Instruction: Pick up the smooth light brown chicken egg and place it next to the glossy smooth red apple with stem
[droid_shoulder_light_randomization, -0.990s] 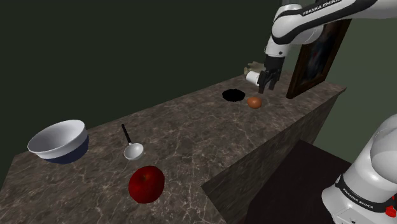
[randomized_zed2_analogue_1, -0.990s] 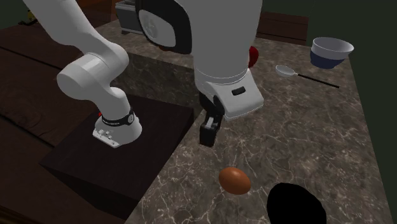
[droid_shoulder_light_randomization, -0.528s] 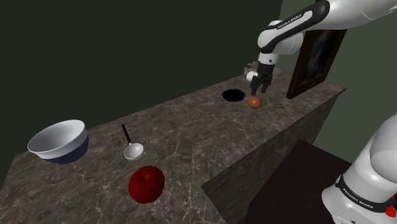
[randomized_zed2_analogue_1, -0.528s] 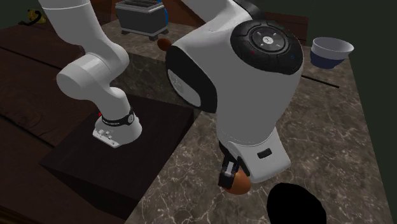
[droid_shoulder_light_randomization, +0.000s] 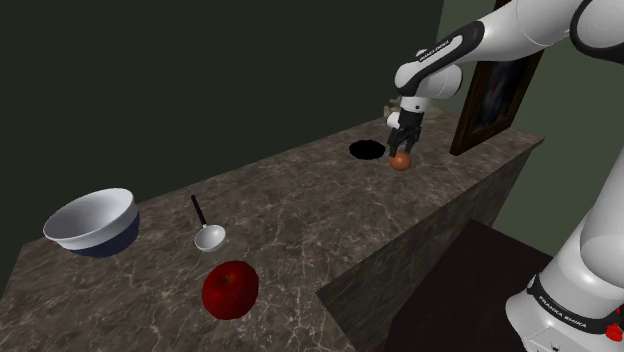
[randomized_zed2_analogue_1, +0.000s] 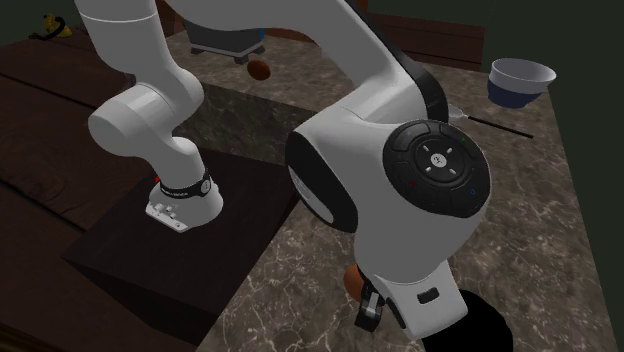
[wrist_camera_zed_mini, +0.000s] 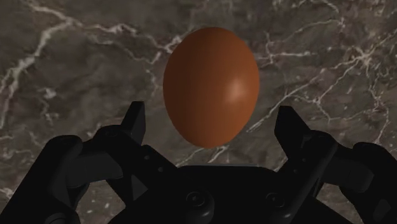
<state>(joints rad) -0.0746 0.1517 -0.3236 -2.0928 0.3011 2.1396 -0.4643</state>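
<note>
Egg (wrist_camera_zed_mini: 211, 86): brown, lying on its side on the marbled bench (droid_shoulder_light_randomization: 300, 210), near the end by the framed picture (droid_shoulder_light_randomization: 495, 95). Long axis level, crosswise to the line between the fingers. Tool (droid_shoulder_light_randomization: 401, 150): spread wide, fingers (wrist_camera_zed_mini: 135, 121) straddling the egg without contact, nothing held. Red apple (droid_shoulder_light_randomization: 230, 290): well apart, towards the opposite end.

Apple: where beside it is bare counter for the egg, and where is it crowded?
Bare marble counter runs from the apple towards the egg, on the shoulder view's right. Crowded up-left of the apple: spoon and bowl.
</note>
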